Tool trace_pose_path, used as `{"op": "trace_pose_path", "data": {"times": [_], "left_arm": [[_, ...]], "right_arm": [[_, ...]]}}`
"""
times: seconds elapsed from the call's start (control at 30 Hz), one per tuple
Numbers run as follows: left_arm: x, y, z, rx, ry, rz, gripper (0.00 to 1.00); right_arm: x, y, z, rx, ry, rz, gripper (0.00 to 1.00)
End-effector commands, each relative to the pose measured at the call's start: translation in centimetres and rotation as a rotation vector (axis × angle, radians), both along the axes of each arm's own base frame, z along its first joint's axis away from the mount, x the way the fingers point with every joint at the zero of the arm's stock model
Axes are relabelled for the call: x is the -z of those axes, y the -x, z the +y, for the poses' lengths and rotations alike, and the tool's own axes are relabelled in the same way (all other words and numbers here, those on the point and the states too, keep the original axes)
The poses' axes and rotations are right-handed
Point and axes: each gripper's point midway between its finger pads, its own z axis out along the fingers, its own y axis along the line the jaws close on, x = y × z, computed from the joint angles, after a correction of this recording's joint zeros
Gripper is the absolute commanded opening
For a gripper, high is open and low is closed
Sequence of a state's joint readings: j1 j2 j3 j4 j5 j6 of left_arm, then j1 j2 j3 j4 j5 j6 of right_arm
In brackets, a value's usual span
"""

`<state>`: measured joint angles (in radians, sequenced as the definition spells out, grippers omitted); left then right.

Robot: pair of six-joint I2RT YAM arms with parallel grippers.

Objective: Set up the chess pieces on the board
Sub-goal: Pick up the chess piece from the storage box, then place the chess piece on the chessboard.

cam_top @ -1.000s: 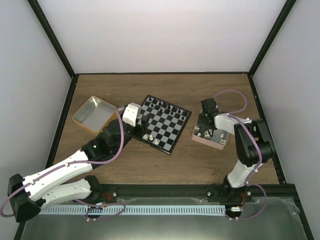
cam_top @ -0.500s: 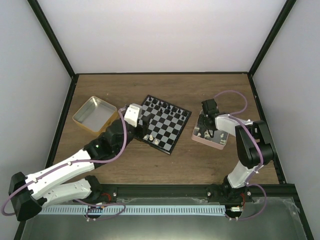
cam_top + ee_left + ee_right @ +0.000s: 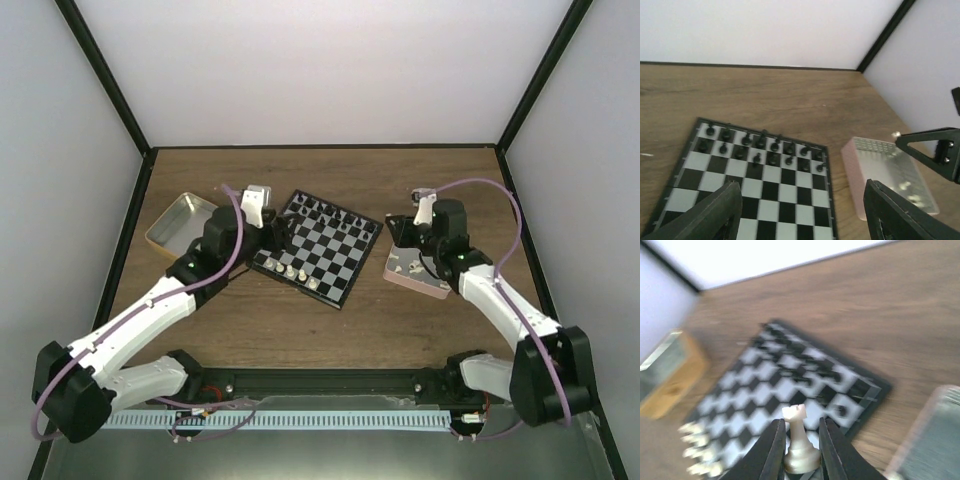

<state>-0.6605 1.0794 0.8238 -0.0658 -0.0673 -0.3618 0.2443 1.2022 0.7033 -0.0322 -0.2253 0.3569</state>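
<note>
**Ana:** What could go wrong now?

**Ben:** The right end effector (image 3: 801,422) is clenched on one white chess piece (image 3: 799,440). The piece has a notched top, like a rook. It is tiny, so I think it could slip or tip if the squeeze is weak.

**Ana:** Where is the piece?

**Ben:** It is up between the two fingers, near the pink tray (image 3: 412,272) and the board (image 3: 318,250).

**Ana:** Anything else?

**Ben:** Yes. The black pieces (image 3: 325,212) stand in rows on the far side of the board. More white pieces (image 3: 291,271) stand at its near left edge. To get there, the arm may have to reach over the board. Then a finger could knock pieces down.

**Ana:** And the left arm?

**Ben:** It stretches from the low left up to the left corner of the board. The left end effector (image 3: 802,185) is released, with its fingers wide apart and nothing in it. The two arms could bump if both go in.

**Ana:** How does the right arm sit?

**Ben:** It bends up from the low right. Its wrist is over the pink tray and points at the board. The board lies flat on the brown surface (image 3: 400,180).
</note>
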Motion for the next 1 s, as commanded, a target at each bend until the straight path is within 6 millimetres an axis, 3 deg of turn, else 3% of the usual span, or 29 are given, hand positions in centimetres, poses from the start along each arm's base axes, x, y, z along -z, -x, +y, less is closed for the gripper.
{"op": "trace_pose_path", "data": {"times": [0.0, 0.2, 0.4, 0.57, 0.97], "left_arm": [[-2.6, 1.9, -2.9, 0.217, 0.164, 0.059, 0.7], [-4.3, 4.5, -6.0, 0.456, 0.262, 0.093, 0.72], [-6.7, 6.9, -7.9, 0.637, 0.403, 0.156, 0.71], [-7.5, 7.7, -8.2, 0.684, 0.451, 0.179, 0.71], [-5.7, 7.2, -9.1, 0.676, 0.499, 0.336, 0.49]], "right_arm": [[-6.5, 5.2, 6.8, -0.488, -0.261, -0.165, 0.18], [-11.8, 10.9, 10.7, -0.827, -0.389, -0.275, 0.18], [-13.4, 14.3, 13.9, -1.009, -0.39, -0.304, 0.19], [-13.9, 14.8, 14.9, -1.049, -0.385, -0.327, 0.19], [-14.6, 13.2, 15.8, -1.024, -0.354, -0.356, 0.2]]}}
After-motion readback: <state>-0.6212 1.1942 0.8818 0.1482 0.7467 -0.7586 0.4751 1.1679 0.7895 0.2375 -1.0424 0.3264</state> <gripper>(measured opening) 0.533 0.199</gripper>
